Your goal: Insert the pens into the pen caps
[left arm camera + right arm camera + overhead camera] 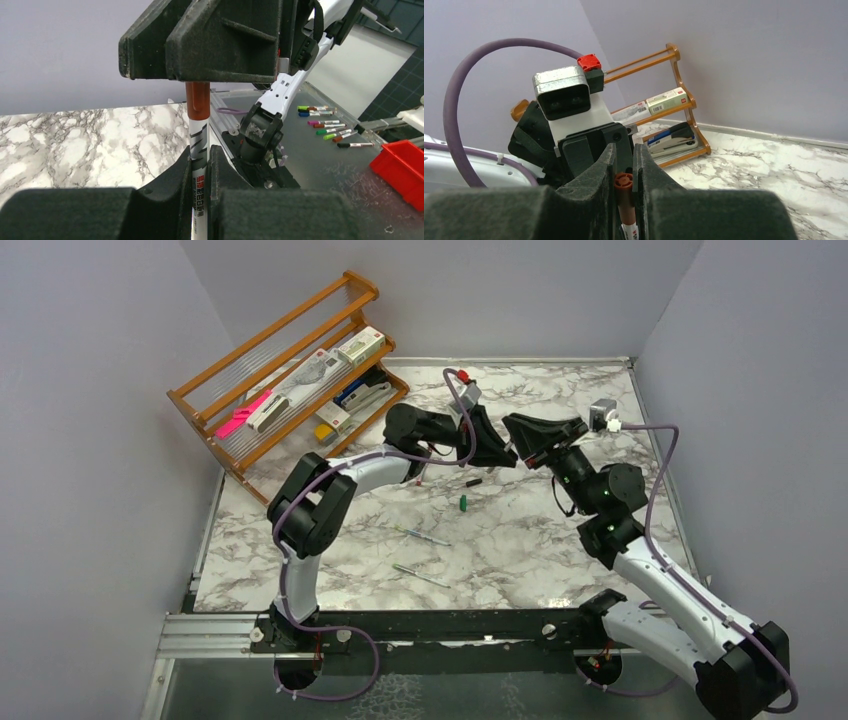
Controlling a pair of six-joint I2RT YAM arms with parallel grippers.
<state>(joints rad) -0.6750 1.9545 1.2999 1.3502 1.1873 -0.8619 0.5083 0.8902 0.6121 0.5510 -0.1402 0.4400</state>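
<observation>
Red-brown cap [623, 182] pinched in right fingers [596, 177], sitting on white pen [199, 155] clamped by left fingers [222, 172] (both above surface [520, 535]).

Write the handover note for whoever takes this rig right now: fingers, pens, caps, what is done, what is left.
Left gripper: fingers shut on a pen, held above the table.
Right gripper: fingers closed around the red-brown cap, which sits on that pen's end. Whether it is fully seated cannot be told.
On the table: green cap, dark cap, and two loose pens nearer the bases, all apart.
Done: first pen joined to its cap.
Left: set it down, then cap the other two.
</observation>
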